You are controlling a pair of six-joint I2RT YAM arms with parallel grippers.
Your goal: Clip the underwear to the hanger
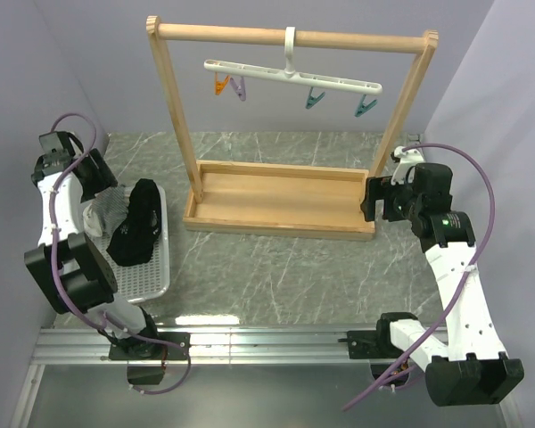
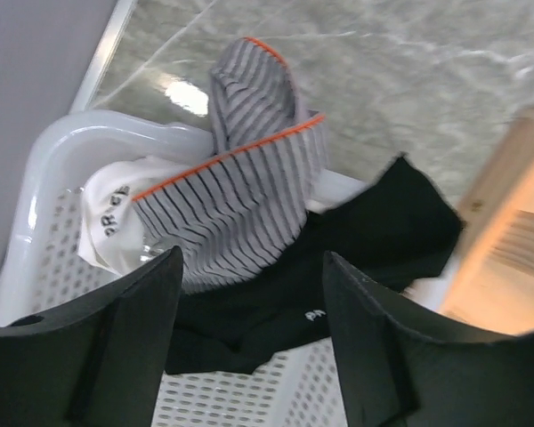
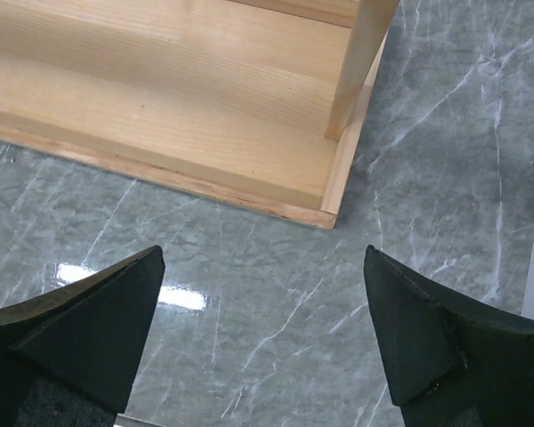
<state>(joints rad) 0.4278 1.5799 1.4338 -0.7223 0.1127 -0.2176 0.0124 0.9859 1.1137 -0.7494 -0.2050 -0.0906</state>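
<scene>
hanger (image 1: pixel 267 71) bar runs left-right, hook up; underwear (image 2: pixel 240 191) crumpled in basket (image 2: pixel 107 124)

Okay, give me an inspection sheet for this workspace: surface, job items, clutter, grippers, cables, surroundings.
Surface: grey marbled table, glare patches.
Job's things: striped underwear in white basket, unclipped; hanger on wooden frame, four clips free.
Clutter: black garment and whitish cloth in same basket.
Grippers: left gripper open over the underwear; right gripper open over bare table.
Cables: purple cable looped along each arm.
Surroundings: lilac walls; metal rail at near edge.
</scene>
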